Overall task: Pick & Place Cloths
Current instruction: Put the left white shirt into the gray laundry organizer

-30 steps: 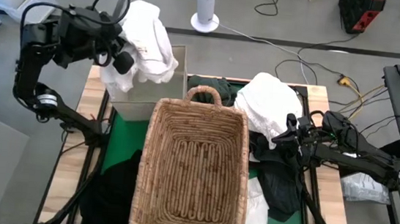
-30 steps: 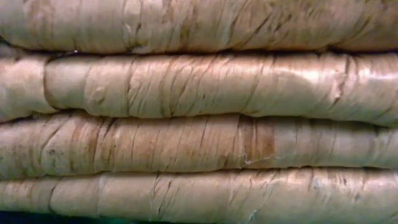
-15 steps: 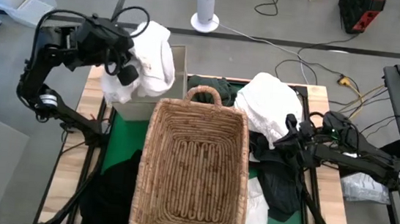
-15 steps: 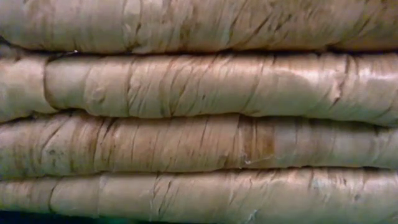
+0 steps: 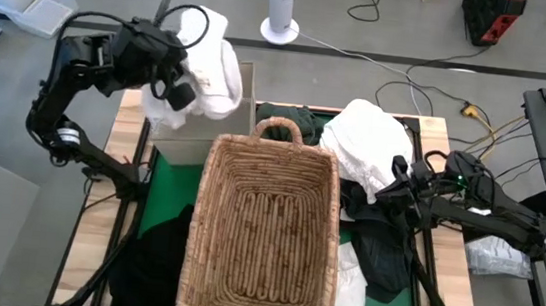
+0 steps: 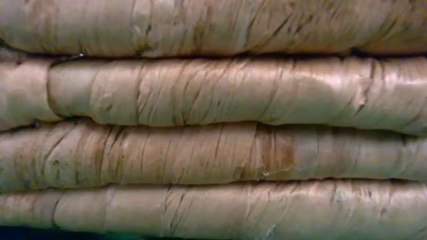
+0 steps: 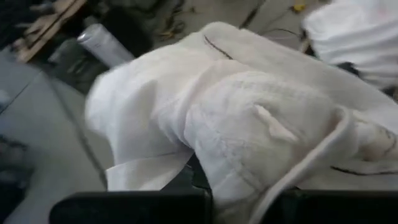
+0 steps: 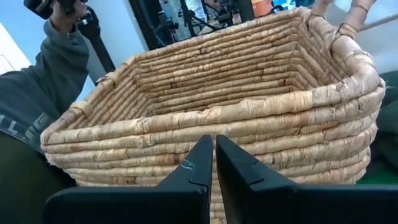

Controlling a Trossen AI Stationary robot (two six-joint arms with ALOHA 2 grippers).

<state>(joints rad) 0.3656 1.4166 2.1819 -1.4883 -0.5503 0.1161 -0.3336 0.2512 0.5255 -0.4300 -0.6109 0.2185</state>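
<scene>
Left end effector holds a white cloth aloft; right end effector rests pressed together beside the wicker basket.

The left end effector [image 5: 172,81] is clamped on a white cloth [image 5: 203,71], soft and rumpled, lifted above the table's [image 5: 120,153] far left corner, with a pale open box [image 5: 216,136] under it and bare floor beyond. The rectangular wicker basket [image 5: 260,234], coarse coiled weave with a looped handle, lies empty beside and below that end effector. The right end effector [image 5: 395,183] has its fingers [image 8: 198,167] pressed together, holding nothing, facing the basket's side wall. Around it lie a white cloth heap [image 5: 367,140] and dark cloths [image 5: 380,252]; another dark cloth [image 5: 154,262] lies across the basket on the green mat [image 5: 163,195].
</scene>
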